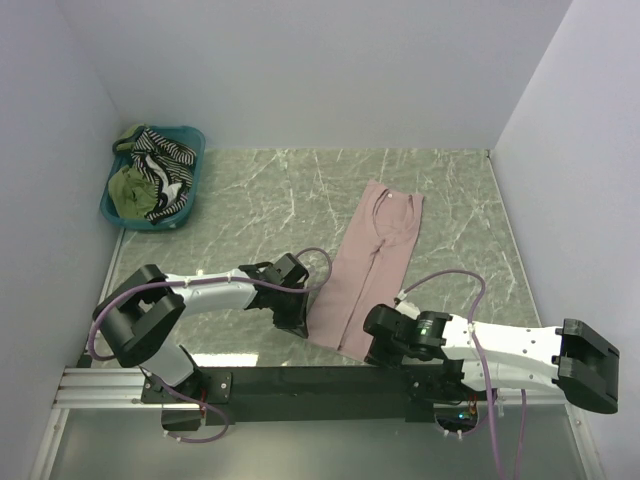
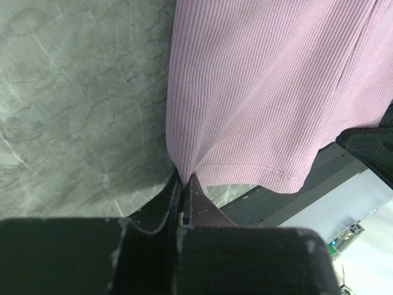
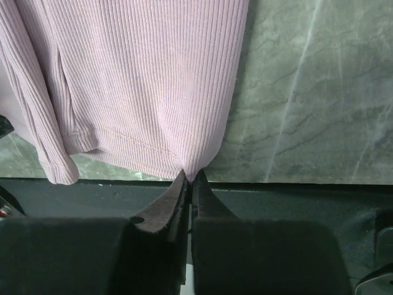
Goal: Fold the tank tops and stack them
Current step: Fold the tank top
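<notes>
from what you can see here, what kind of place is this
Probably a robot lab test cell: white walls box in a marble-look table, a left arm and right arm are bolted to a rail at its near edge, and a pink top and a basket lie on it.

Green marbled table (image 1: 260, 200) under pink tank top (image 1: 370, 265), teal basket (image 1: 140, 224)

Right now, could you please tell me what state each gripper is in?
Left gripper: shut on the pink tank top, at one hem corner.
Right gripper: shut on the same top, at the other hem corner.
</notes>
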Controlling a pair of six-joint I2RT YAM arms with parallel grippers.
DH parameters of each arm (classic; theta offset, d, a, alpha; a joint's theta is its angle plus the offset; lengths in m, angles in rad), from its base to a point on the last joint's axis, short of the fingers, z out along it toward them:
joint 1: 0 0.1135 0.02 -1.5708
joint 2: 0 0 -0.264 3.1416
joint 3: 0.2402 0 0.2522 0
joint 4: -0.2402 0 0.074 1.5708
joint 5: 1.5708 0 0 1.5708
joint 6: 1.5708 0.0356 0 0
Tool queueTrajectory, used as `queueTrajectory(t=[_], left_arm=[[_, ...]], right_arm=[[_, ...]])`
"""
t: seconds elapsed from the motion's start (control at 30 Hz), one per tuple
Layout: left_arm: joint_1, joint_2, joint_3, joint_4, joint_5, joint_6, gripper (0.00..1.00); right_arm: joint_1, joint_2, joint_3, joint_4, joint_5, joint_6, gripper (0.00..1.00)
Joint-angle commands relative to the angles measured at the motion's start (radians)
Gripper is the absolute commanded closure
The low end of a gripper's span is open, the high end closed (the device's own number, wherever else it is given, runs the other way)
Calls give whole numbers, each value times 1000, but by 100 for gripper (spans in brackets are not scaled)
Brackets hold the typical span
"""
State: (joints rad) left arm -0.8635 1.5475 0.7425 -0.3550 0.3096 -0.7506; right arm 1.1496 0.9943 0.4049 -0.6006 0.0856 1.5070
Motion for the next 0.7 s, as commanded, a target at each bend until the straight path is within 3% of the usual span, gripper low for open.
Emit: queueTrajectory(t=[0.0,0.37,0.5,0.67], left_arm=[[-2,-13,6,-76,-87,46,99],[-31,-150,-42,-180,-93,-44,99],[-5,-119,82,-220,-135,-6,99],[61,-26,266,-223,-109,23,99]], right_arm=[[7,10,43,-37,37,-37,100],[117,41,147,-117,3,-22,100],[98,-11,149,-156,40,-17,100],[-23,-46,176,-176,69,-105,100]])
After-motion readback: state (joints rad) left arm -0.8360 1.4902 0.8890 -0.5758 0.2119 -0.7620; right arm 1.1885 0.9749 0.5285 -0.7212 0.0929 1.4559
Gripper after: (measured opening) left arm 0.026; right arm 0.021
